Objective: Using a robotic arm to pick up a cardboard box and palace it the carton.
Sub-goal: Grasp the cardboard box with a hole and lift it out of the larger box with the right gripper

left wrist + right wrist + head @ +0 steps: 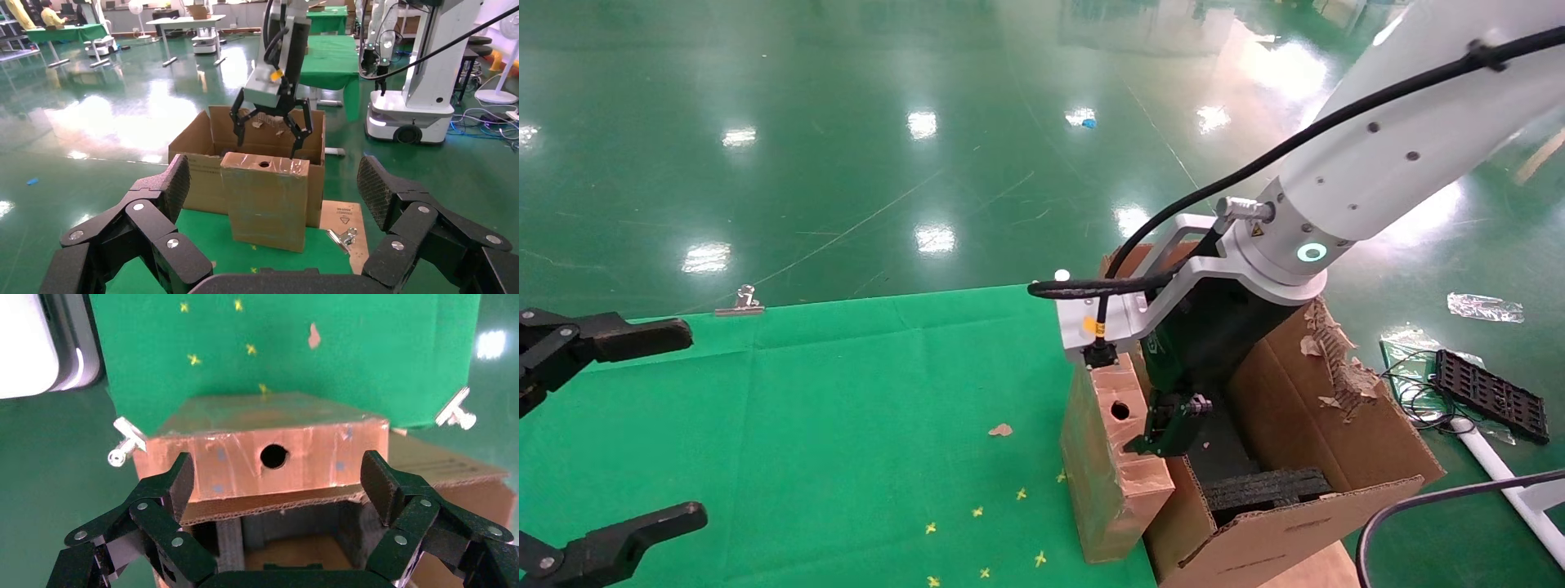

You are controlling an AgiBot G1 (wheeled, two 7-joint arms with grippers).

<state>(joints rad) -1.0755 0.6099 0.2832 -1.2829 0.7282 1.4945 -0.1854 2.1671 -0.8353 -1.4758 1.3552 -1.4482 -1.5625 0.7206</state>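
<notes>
Head view: the right gripper (1173,425) of the robotic arm (1385,155) hangs with fingers spread and holding nothing, above the carton (1336,425) beside the cardboard box (1111,457). That box stands upright on the green table (846,425), against the carton's outer wall. At the table's left edge, the left gripper (609,433) is also spread and idle.

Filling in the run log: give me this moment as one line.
right gripper: open, over carton | box: upright on table edge, against carton, not grasped | left gripper: open, idle

A robot lab or factory hall — glossy green floor (846,122), other wheeled robots (422,73) (parked) — green-draped tables (333,58).
</notes>
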